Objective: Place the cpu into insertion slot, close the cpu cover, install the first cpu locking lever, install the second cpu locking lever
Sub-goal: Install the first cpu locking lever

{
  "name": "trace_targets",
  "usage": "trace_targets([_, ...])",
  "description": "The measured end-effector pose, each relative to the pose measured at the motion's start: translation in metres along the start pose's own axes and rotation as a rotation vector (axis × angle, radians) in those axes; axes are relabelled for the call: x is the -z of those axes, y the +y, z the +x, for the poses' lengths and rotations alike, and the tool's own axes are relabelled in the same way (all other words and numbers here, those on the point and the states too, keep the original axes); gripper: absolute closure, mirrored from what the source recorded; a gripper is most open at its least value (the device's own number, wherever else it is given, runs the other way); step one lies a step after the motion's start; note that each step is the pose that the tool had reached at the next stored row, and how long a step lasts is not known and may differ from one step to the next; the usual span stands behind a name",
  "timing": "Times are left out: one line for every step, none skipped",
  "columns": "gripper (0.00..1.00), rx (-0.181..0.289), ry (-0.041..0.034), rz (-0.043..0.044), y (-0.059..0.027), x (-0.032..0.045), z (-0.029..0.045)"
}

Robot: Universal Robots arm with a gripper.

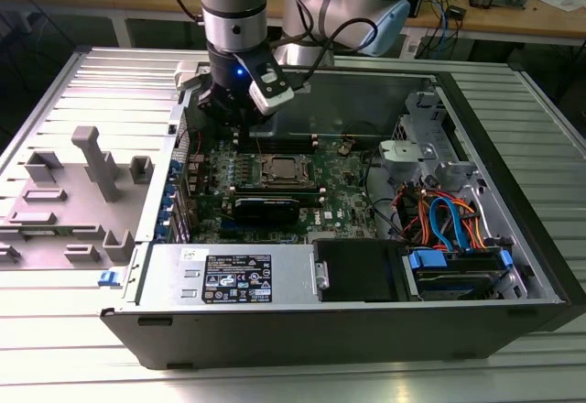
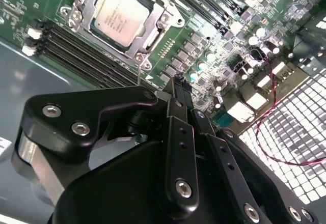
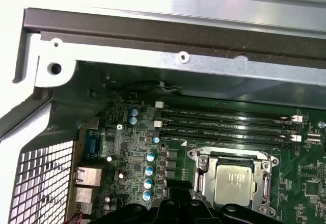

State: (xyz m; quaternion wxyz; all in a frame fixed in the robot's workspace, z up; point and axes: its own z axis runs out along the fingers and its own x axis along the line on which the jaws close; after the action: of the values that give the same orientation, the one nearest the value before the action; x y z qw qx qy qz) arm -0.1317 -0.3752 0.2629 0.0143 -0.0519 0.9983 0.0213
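The cpu (image 2: 119, 15) lies flat in the insertion slot (image 2: 102, 33) on the green board, silvery top up. It also shows in the first wrist view as the cpu (image 3: 233, 183) and in the exterior view as the cpu (image 1: 282, 170). The cpu cover (image 2: 153, 33) lies down around it as a metal frame. A thin lever wire (image 2: 139, 71) stands beside the socket corner nearest my fingers. My gripper (image 2: 179, 80) hovers above the board, off to one side of the socket. It is shut with nothing held and its black fingers (image 2: 175, 132) are pressed together.
Long black memory slots (image 2: 86, 51) run along the socket. The case's metal wall (image 3: 168, 30) and a perforated back grille (image 3: 41, 183) stand close by. A black heatsink bar (image 1: 265, 206), a power supply (image 1: 229, 275) and coloured cables (image 1: 449, 220) fill the rest of the case.
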Motion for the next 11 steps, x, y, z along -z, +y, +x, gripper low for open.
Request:
trace_targets([0.89, 0.003, 0.0002, 0.0000, 0.0003, 0.0000, 0.0005])
trace_targets([0.89, 0.005, 0.0004, 0.0000, 0.0007, 0.0000, 0.0005])
trace_targets([0.89, 0.005, 0.0005, 0.0000, 0.0009, 0.0000, 0.0005])
trace_targets([0.89, 0.006, 0.0005, 0.0000, 0.0009, -0.0001, 0.0005])
trace_targets([0.89, 0.006, 0.0005, 0.0000, 0.0009, -0.0001, 0.0005])
trace_targets([0.89, 0.005, 0.0004, 0.0000, 0.0010, -0.0001, 0.0006])
trace_targets([0.89, 0.005, 0.0005, -0.0001, 0.0014, -0.0001, 0.0005])
trace_targets([0.89, 0.005, 0.0005, 0.0000, 0.0019, -0.0001, 0.0004])
trace_targets([0.89, 0.005, 0.0005, 0.0000, 0.0019, -0.0001, 0.0004])
trace_targets([0.89, 0.005, 0.0004, 0.0000, 0.0020, -0.0001, 0.0004])
trace_targets([0.89, 0.005, 0.0004, 0.0000, 0.0020, -0.0001, 0.0004])
